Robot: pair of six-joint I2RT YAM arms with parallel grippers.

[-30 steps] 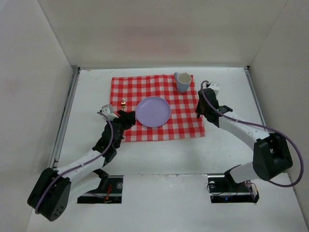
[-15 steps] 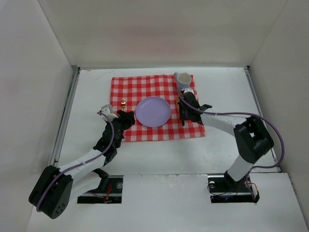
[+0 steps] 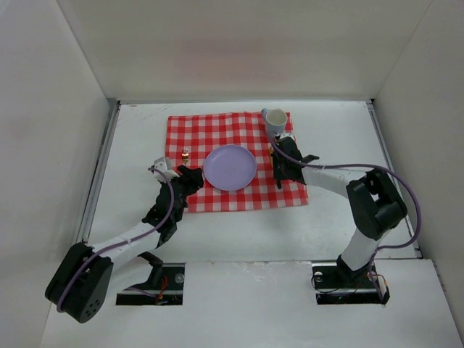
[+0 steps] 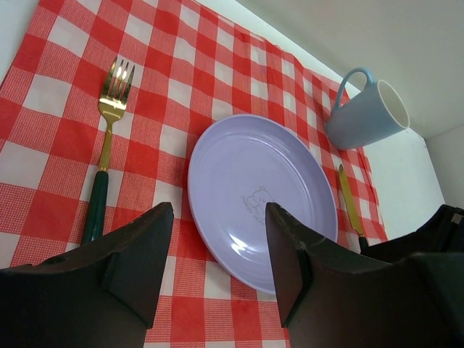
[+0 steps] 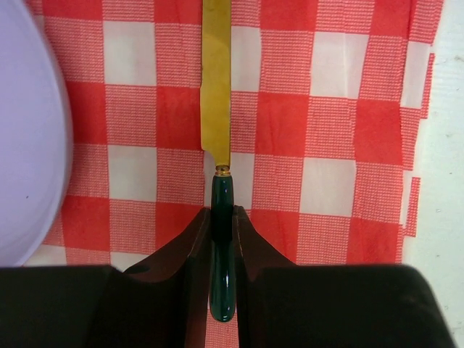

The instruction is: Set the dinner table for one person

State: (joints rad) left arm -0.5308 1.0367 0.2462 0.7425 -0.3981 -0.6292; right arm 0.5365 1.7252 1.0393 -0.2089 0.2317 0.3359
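Note:
On the white dinner table (image 3: 341, 130) lies a red-and-white checked cloth (image 3: 217, 130). On it are a lilac plate (image 3: 229, 167), a pale blue mug (image 3: 273, 122) at the far right, and a gold fork with a green handle (image 4: 105, 152) left of the plate. My right gripper (image 5: 222, 214) is shut on the green handle of a gold-bladed knife (image 5: 216, 80). The knife lies low over the cloth, right of the plate, with its blade toward the mug. My left gripper (image 4: 217, 214) is open and empty, raised above the cloth's near left, between the fork and the plate.
White walls close in the table on three sides. The cloth's right edge (image 5: 417, 181) is close to the right gripper, with bare table (image 5: 446, 217) beyond. In the top view the right gripper (image 3: 281, 161) stands just below the mug and the left gripper (image 3: 190, 180) stands at the plate's left.
My right arm swung left from the cloth's right edge to beside the plate, just below the mug, then settled. The left arm has hardly moved.

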